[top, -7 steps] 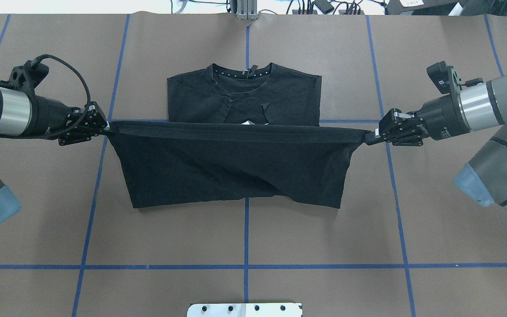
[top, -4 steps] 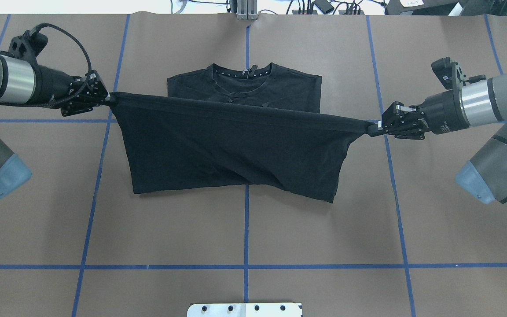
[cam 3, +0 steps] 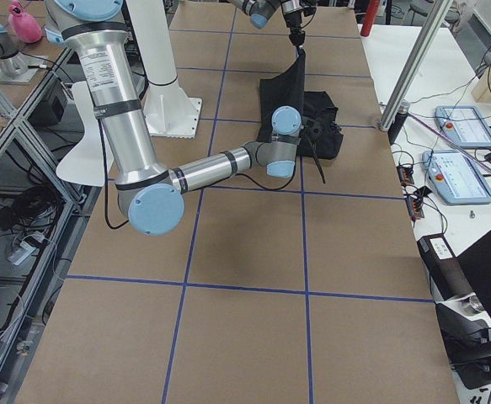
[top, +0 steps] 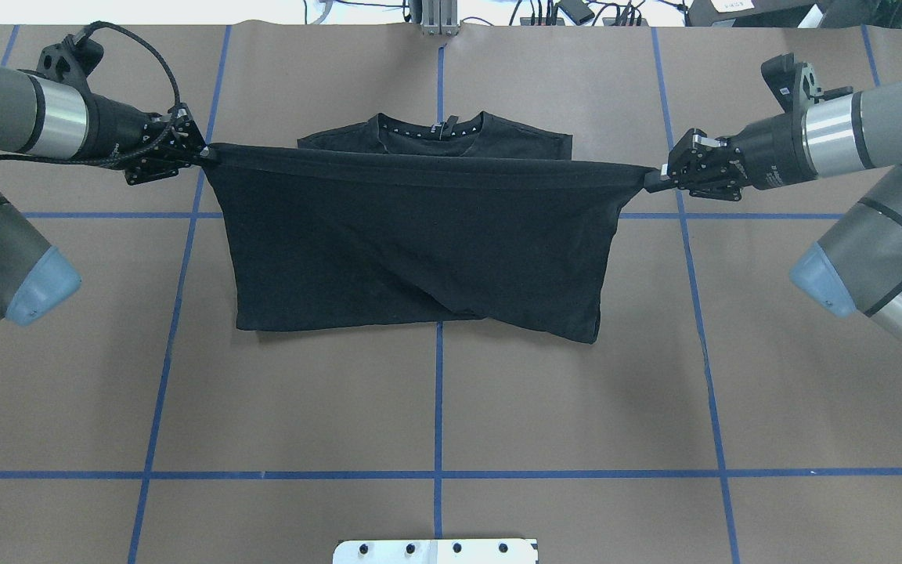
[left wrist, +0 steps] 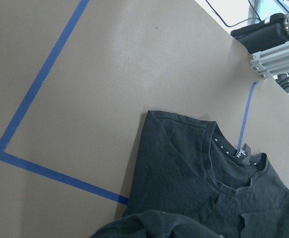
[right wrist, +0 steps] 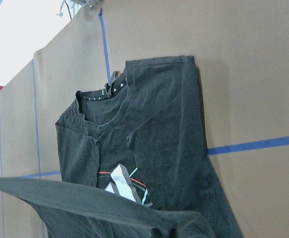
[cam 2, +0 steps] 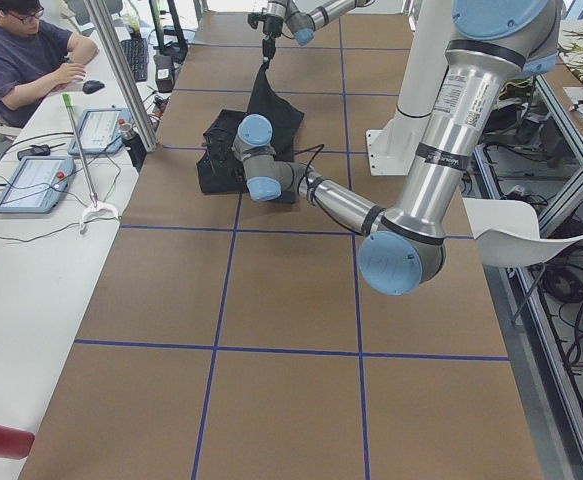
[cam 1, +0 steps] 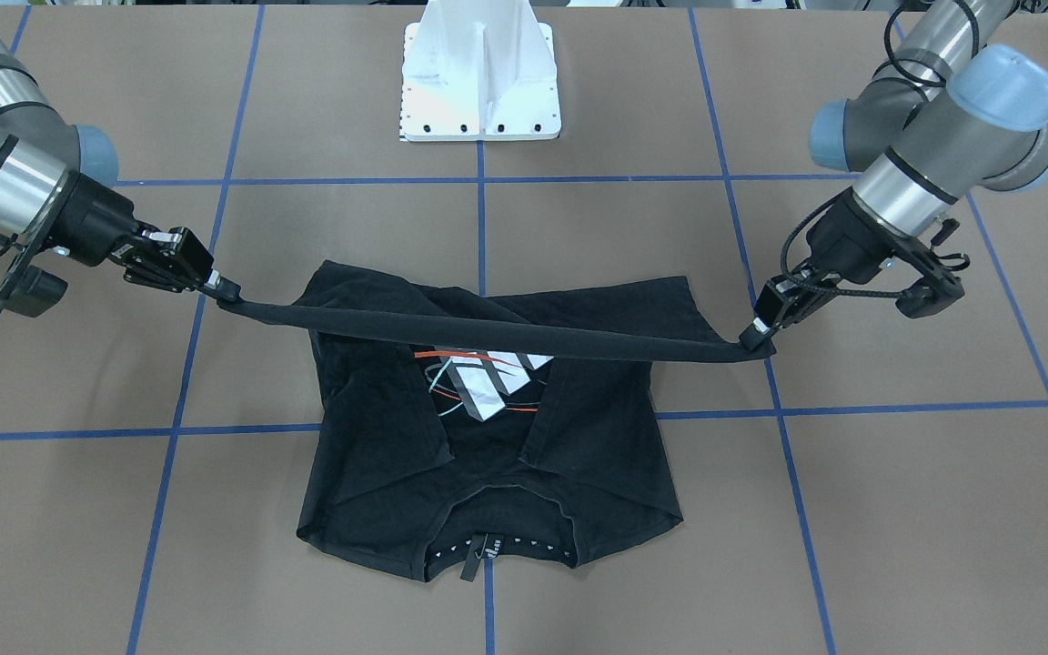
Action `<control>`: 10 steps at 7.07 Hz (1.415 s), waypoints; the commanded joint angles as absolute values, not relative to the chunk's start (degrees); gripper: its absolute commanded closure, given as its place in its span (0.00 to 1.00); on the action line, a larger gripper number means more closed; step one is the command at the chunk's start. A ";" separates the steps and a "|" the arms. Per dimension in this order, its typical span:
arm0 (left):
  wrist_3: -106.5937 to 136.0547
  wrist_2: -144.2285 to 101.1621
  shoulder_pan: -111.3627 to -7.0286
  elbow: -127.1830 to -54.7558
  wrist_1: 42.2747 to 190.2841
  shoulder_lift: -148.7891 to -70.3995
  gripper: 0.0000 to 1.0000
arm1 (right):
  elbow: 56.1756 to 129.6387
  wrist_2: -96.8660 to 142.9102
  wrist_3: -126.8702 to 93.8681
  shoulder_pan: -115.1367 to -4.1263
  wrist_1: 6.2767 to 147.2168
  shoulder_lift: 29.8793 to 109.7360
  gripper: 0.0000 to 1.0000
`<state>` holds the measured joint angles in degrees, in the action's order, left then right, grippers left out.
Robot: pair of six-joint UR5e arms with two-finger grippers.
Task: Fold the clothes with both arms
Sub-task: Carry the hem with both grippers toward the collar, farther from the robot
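The left gripper point(top: 202, 153) and right gripper point(top: 651, 181) pinch the black cotton T-shirt point(top: 420, 243) by its hem point(top: 420, 169), taut nine-to-three; its collar point(top: 429, 131) lies toward twelve.

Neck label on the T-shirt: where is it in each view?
Exterior front-facing: neck label at bottom centre, on the T-shirt collar.
Overhead exterior: label at top centre.
Exterior left: too small to tell.
Exterior right: too small to tell.
Left wrist: label at lower right.
Right wrist: label at upper left.
Landmark: the blue tape line that runs up to the collar, seen in those four views.
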<state>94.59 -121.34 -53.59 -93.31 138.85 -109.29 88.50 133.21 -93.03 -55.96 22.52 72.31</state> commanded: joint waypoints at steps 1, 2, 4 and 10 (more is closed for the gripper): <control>94.75 -121.29 -53.44 -92.64 138.87 -109.95 1.00 | 83.69 130.27 -92.73 -56.34 22.50 69.44 1.00; 94.75 -121.29 -53.44 -91.07 138.95 -111.17 1.00 | 82.37 128.69 -92.64 -56.08 22.50 69.09 1.00; 94.83 -121.20 -53.44 -86.34 139.13 -113.63 1.00 | 78.15 126.48 -92.55 -55.37 22.33 66.90 1.00; 95.10 -117.52 -51.95 -72.61 140.18 -122.78 1.00 | 72.07 118.04 -92.55 -50.10 22.50 61.26 1.00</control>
<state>95.09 -118.72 -52.64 -74.59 139.89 -121.79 72.36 119.49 -92.55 -51.06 22.47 61.39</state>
